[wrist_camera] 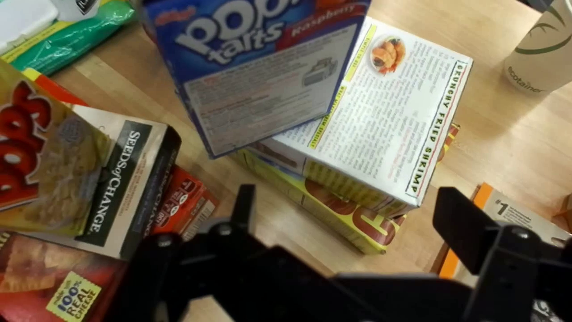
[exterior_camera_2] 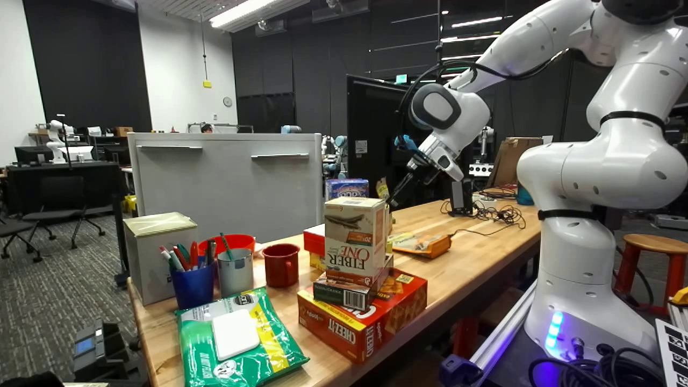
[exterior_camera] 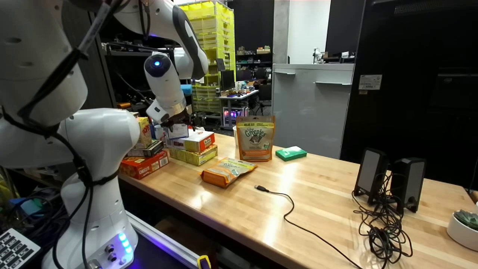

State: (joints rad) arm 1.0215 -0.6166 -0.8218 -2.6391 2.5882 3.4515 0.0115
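In the wrist view, the claw [wrist_camera: 346,197] stands spread wide and holds nothing, the blue Pop-Tarts box [wrist_camera: 266,76] at its 11 o'clock; approach stage presumed, any grip there calling for alignment before closure.

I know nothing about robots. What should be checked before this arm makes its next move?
1. Gripper open: ok, jaws stand apart.
2. Grip empty: ok, nothing is clasped.
3. Pop-Tarts box standing on the white shrimp box: ok.
4. Pop-Tarts box steady there: cannot tell.
5. Paper cup upright: ok.
6. Ample room around the gripper: not ok, probably tight; the Pop-Tarts box and yellow Pops box stand near.
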